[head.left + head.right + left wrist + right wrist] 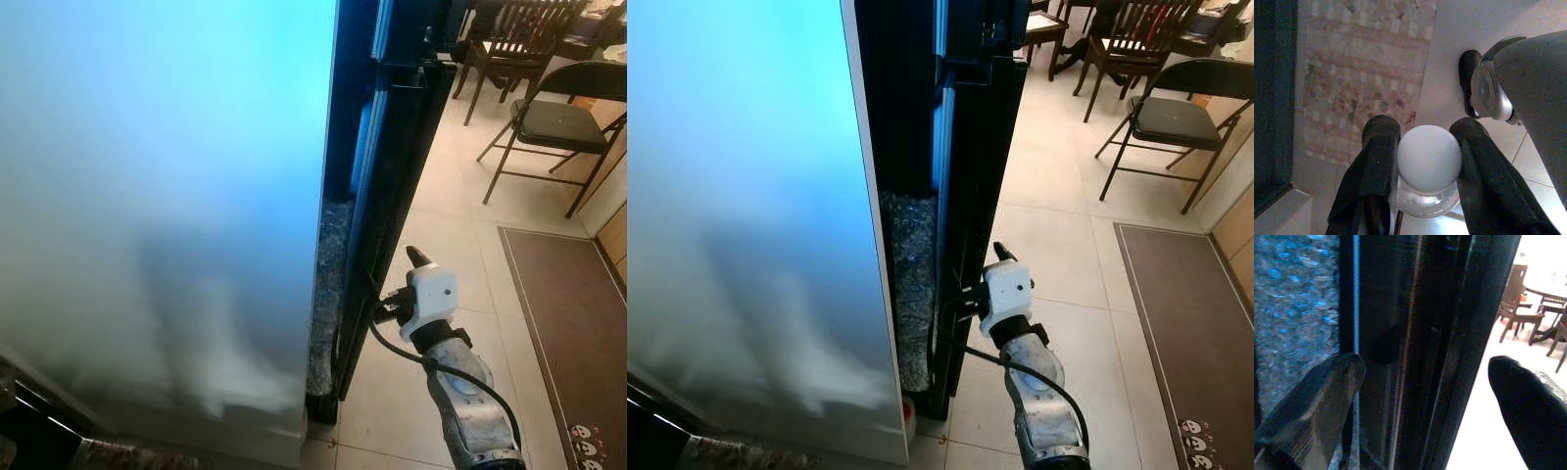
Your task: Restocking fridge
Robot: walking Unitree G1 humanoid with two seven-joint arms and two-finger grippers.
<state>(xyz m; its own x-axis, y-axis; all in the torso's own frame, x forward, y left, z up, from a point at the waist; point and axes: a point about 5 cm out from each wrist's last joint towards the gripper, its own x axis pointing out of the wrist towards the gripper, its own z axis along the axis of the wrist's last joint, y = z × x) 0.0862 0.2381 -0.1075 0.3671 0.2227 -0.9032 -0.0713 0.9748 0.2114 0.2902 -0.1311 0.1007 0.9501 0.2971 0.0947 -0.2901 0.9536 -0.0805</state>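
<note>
Beside the pale fridge side (167,225), its black door (970,215) stands edge-on over a light tiled floor (441,225), with a folding chair (558,122) and a brown mat (573,323) beyond the door. By that door edge the right end effector (1425,377) spreads wide around it. From its wrist, the left end effector (1422,166) grips a white-capped bottle (1429,169) above a patterned rug (1361,73).

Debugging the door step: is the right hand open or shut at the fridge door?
Open. The right hand has its fingers spread either side of the fridge door edge.
</note>
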